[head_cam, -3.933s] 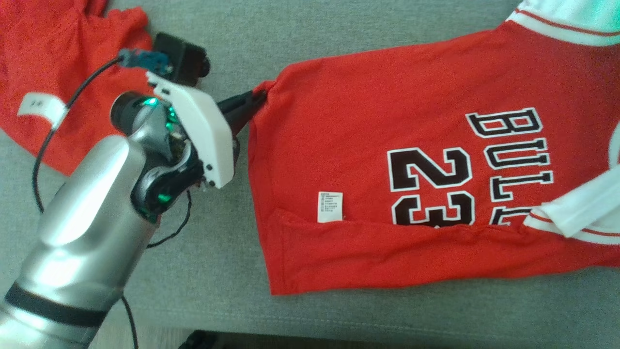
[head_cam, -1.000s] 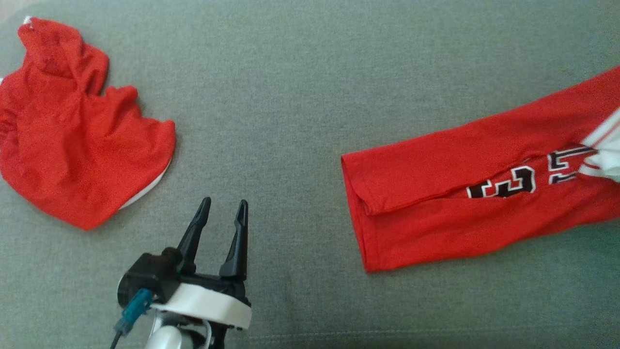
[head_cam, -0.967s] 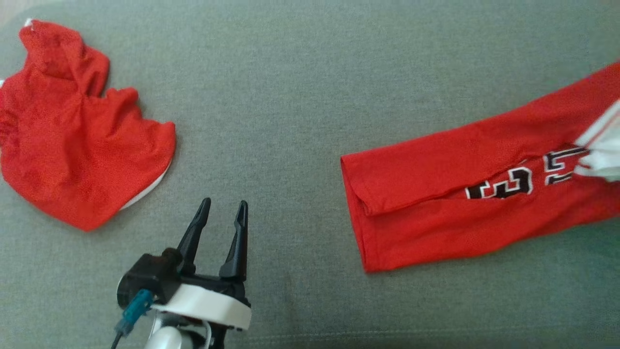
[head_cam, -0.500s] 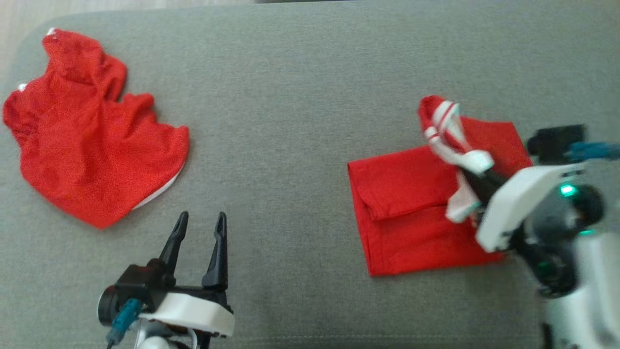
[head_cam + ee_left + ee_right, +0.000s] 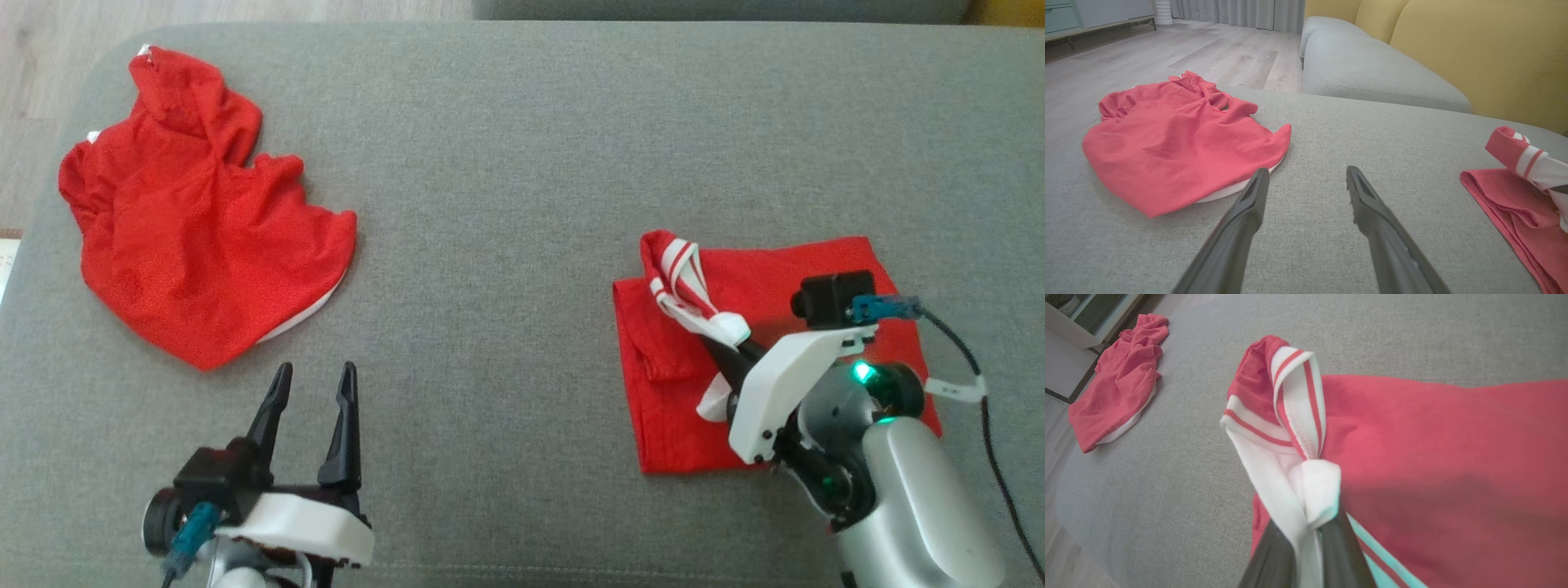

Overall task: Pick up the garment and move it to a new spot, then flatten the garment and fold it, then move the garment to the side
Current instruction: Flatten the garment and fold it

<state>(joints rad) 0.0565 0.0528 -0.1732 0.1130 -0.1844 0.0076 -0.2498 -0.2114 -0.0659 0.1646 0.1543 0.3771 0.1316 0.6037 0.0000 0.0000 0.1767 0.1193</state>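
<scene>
Pinching white trim [image 5: 1298,396] of folded red garment [image 5: 784,278] at 3 o'clock: right claw [image 5: 718,351], clamped. Left claw [image 5: 316,376] at 7 o'clock over grey cushion [image 5: 506,204], jaws apart, empty.

Head looks down, wrists skim low; all share grey cushion [image 5: 522,163].

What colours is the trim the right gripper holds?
White trim with red stripes; right wrist view.
</scene>
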